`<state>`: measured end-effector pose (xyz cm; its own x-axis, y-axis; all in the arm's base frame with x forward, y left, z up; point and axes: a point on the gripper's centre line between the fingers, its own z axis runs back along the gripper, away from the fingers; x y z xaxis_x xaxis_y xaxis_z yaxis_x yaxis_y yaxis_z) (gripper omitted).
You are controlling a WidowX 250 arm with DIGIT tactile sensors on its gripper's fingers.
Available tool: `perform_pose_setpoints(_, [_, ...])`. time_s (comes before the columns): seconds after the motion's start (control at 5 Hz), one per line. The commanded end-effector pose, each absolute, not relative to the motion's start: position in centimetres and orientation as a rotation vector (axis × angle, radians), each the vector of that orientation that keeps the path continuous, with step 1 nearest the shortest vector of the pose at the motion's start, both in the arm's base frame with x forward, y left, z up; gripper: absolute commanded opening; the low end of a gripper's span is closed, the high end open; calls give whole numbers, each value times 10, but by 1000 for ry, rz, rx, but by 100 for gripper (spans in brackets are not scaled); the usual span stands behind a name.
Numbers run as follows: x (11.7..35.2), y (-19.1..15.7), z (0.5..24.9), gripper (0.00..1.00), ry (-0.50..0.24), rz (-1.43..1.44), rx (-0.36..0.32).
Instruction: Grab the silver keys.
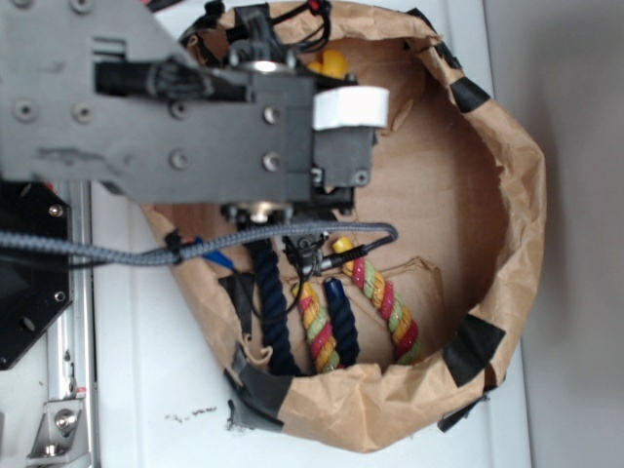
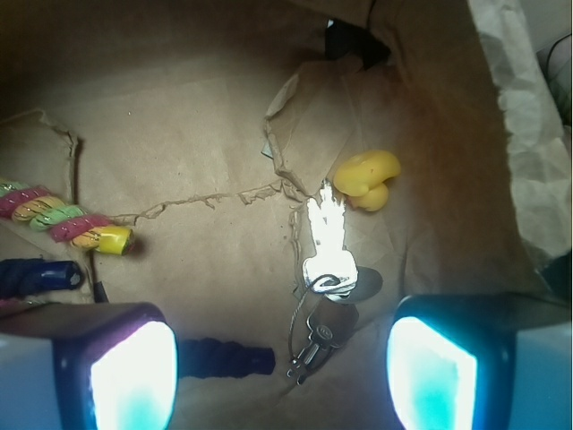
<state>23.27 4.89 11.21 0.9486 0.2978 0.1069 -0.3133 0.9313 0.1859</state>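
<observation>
Pincer (image 2: 282, 376) held spread above the silver keys (image 2: 327, 269), nothing gripped.

Both glowing fingers (image 2: 130, 376) are seen at the lower edge of the wrist view; the keys lie between them on the brown paper liner (image 2: 197, 107), apart from both. A yellow rubber duck (image 2: 367, 179) is seen just beyond the keys, a multicoloured rope (image 2: 63, 219) well to the left.

The exterior view looks straight down from above, fairly near, onto a brown paper tub (image 1: 507, 195) — the arm (image 1: 175, 107) blocks its upper left part. The wrist view sits well above the tub's paper floor (image 2: 179, 134), looking down between the two fingers (image 2: 134, 376). Both views share the floor, the yellow duck (image 2: 367, 179) and the striped rope (image 2: 63, 219).
</observation>
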Motion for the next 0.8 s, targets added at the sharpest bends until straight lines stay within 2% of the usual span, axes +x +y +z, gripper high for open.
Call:
perform_pose_setpoints(0.0, [236,50,122,100,-112,291,203])
perform_pose_setpoints(0.4, [236,50,122,100,-112,291,203])
perform_pose_setpoints(0.6, [232,47,96,100,-86,202,189])
